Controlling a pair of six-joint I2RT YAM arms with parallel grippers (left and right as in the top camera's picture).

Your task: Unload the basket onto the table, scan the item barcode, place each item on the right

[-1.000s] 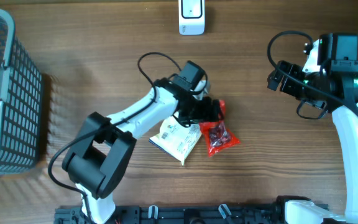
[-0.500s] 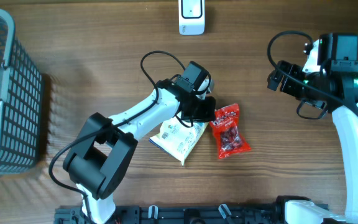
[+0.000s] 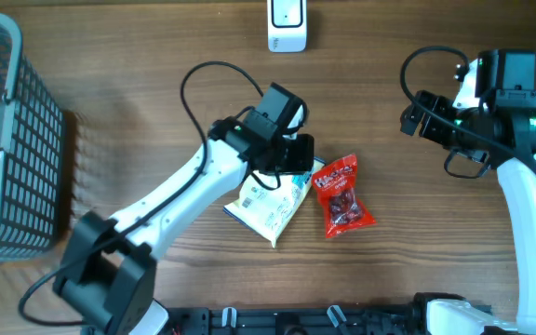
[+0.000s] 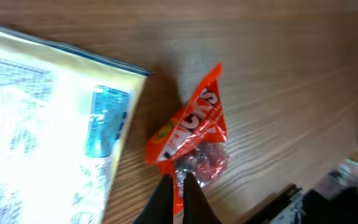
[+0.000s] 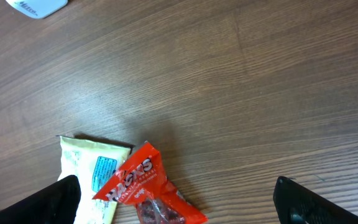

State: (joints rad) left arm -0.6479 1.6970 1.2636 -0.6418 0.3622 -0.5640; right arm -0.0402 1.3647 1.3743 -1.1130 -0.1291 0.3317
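Check the left gripper first: pressed fully together, tips raised well clear of the red crinkly plastic snack packet, which lies flat on the brown wooden table. No film is caught. Confirm a real pinch before lifting; failing that, reopen and close over the packet's corner. Leave alone the pale yellow flat pouch just left of the fingers. Turn the barcode towards the white boxy scanner, well apart from the fingers. Hold the right gripper, spread wide and empty, clear.
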